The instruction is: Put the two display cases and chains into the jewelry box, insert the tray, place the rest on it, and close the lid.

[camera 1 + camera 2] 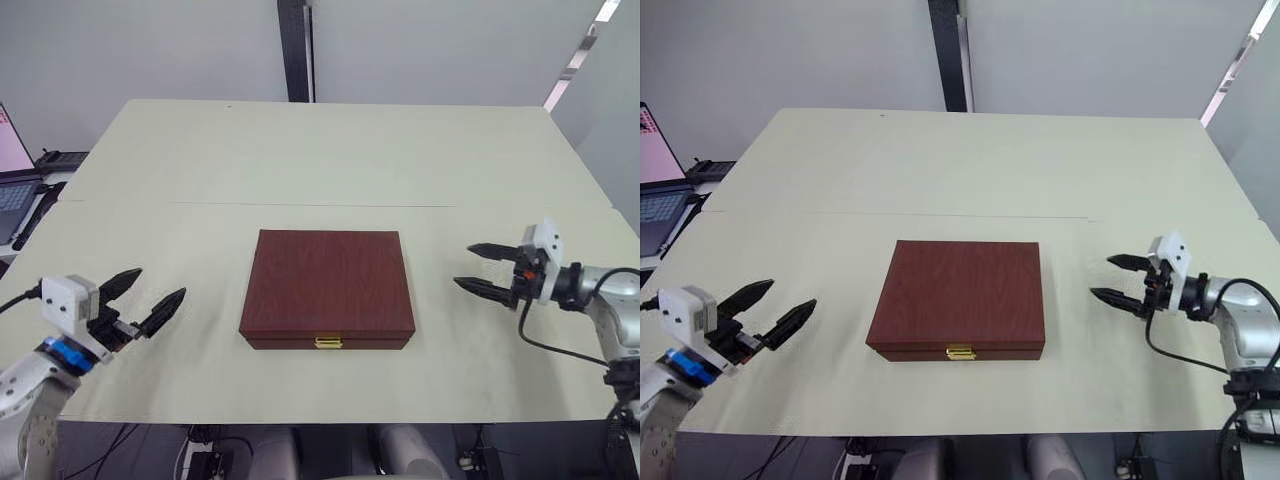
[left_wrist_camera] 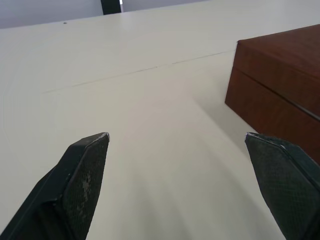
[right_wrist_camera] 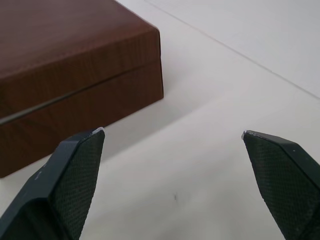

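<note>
jewelry box (image 1: 327, 287) is sitting shut in the middle of the worktop (image 1: 300, 160), lid down flat, brass clasp (image 1: 328, 342) facing the robot on the near long side. long axis is running left-right across the robot's front.

left gripper (image 1: 145, 297) is hovering off the box's left short end, fingers spread wide w/ nothing between them, pointing inward toward the box. right gripper (image 1: 478, 267) is doing the same off the right short end, fingers wide apart and empty, tips aimed at the box. both are well apart from the box, neither touching; right one is looking a bit nearer than the left, but not by much.

so the box is lying between the two arms, each facing a short end. no display cases, chains or tray are lying on the worktop near the box. judging by the closed lid and nothing loose, task is prob. at its finish or its very start; can't tell which.
</note>
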